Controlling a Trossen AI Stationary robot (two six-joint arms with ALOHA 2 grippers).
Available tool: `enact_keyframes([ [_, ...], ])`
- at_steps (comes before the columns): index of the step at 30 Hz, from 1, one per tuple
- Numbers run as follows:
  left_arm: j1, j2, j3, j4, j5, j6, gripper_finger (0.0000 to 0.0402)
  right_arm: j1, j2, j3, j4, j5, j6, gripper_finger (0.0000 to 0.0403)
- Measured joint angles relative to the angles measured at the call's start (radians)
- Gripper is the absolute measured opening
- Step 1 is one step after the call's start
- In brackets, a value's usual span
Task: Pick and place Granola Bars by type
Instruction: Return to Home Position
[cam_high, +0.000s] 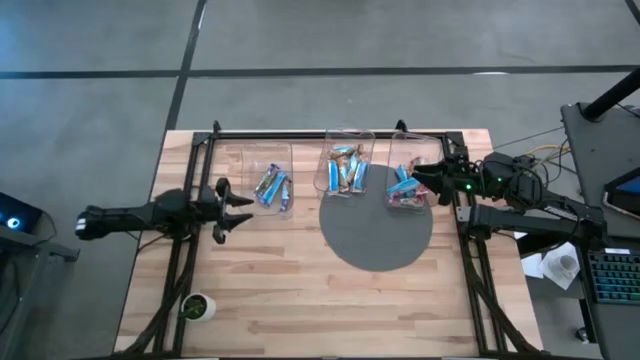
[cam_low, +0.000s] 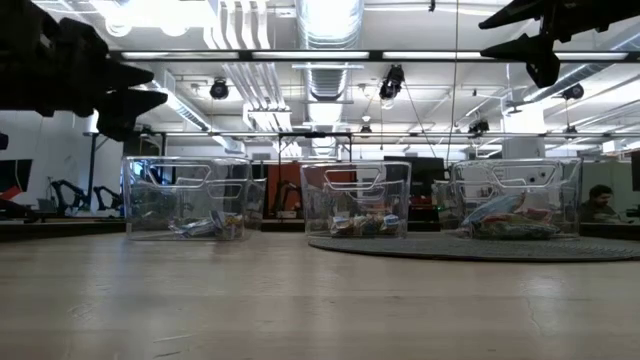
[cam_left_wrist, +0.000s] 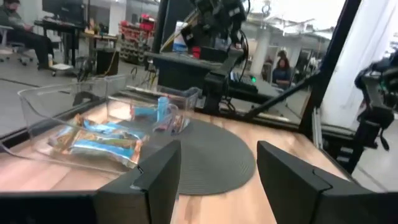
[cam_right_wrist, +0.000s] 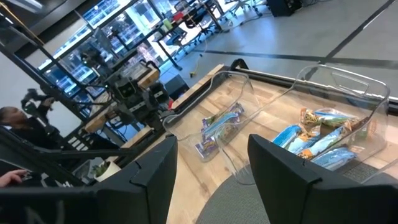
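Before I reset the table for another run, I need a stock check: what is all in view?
Table: one, light wood.
Clear bins: three, transparent, in a row at its far side.
Granola bars: several in each bin, mostly blue in the left, blue and tan in the middle, blue and red in the right.
Mat: one, grey, round, mid-table, reaching the middle and right bins.
Potted plant: one, green, in a white pot, near left corner.
Left gripper: open, empty, beside the left bin.
Right gripper: open, empty, over the right bin.

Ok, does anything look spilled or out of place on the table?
Nothing stands out. The bars lie inside three clear bins, none loose on the table; the potted plant stands upright. Left gripper and right gripper are open, empty.
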Motion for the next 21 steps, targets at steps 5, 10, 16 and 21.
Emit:
enact_keyframes([
  [5, 0.000, -0.001, 0.000, -0.011, 0.002, -0.038, 0.0193, 0.000, 0.000, 0.000, 0.000, 0.000, 0.000, 0.0187],
  [10, -0.006, -0.001, 0.000, -0.011, 0.000, -0.039, 0.0193, 0.000, 0.000, 0.000, 0.000, 0.000, 0.000, 0.0187],
  [16, -0.069, -0.001, -0.001, 0.017, -0.005, -0.039, 0.0193, 0.000, 0.000, 0.000, 0.000, 0.000, 0.000, 0.0187],
  [21, -0.075, 0.056, 0.001, 0.007, -0.008, -0.041, 0.0193, 0.000, 0.000, 0.000, 0.000, 0.000, 0.000, 0.0187],
])
